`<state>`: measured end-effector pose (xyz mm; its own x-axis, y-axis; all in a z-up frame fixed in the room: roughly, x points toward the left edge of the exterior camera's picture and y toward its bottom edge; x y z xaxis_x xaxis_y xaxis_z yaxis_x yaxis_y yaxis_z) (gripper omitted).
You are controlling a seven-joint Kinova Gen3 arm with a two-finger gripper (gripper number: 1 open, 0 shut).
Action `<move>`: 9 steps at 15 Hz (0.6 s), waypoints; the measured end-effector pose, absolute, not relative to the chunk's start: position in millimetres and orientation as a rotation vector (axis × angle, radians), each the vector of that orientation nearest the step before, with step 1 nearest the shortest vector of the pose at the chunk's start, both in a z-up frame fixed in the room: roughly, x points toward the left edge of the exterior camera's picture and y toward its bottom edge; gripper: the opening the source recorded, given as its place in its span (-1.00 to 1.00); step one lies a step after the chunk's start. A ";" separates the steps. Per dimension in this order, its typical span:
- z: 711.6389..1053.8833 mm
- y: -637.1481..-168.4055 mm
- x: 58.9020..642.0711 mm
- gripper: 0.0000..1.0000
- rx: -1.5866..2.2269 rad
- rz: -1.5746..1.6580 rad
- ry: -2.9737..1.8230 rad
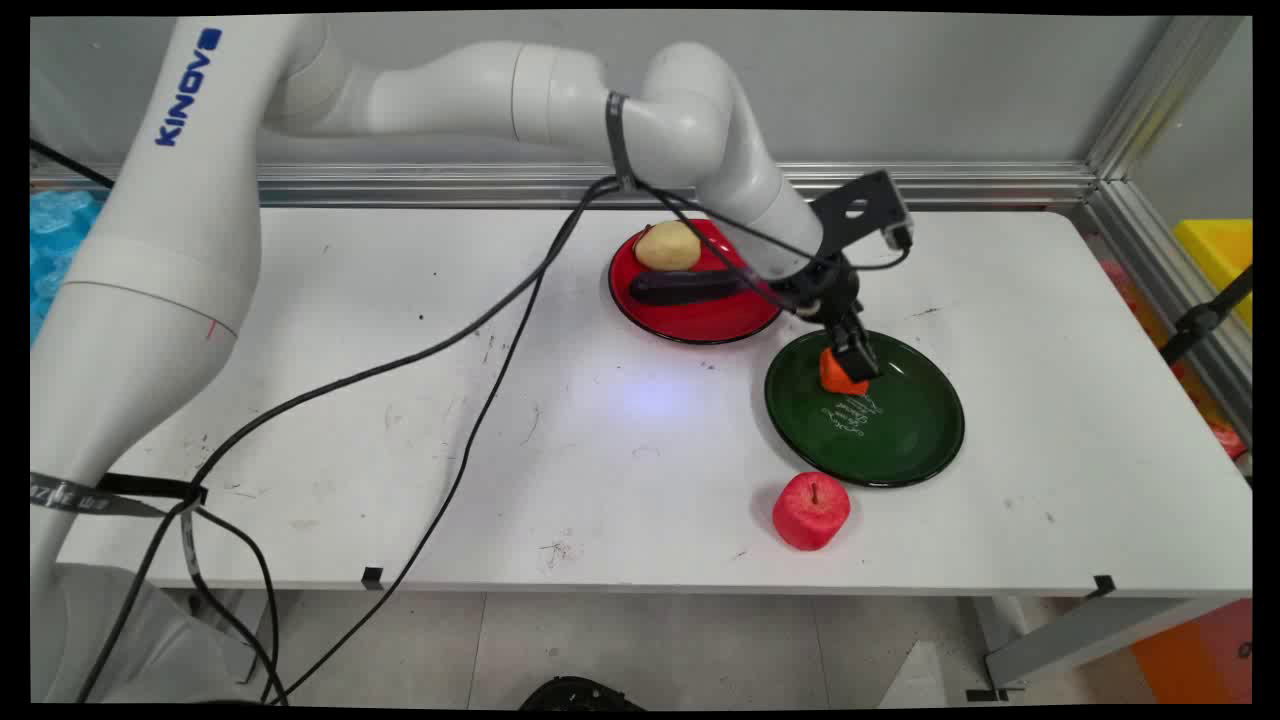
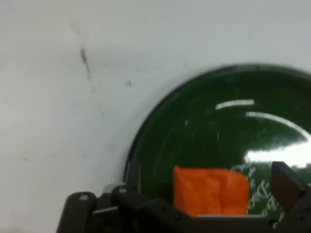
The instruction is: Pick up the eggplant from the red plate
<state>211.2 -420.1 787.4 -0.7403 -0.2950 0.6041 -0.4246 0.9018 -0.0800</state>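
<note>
Plain grey wall (image 1: 900,80) behind a scuffed white table (image 1: 400,450), with a metal rail (image 1: 950,183) along the back and right edges. Pale tiled floor (image 1: 650,640) below. Yellow box (image 1: 1220,250) at far right.

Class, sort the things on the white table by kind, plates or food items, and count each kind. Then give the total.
Plates: 2, the red plate and the green plate.
Food items: 4, the potato, the dark eggplant, the orange piece and the red apple.
Total: 6
</note>
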 end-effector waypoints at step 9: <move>845.7 -417.8 233.1 1.00 0.463 0.295 -2.446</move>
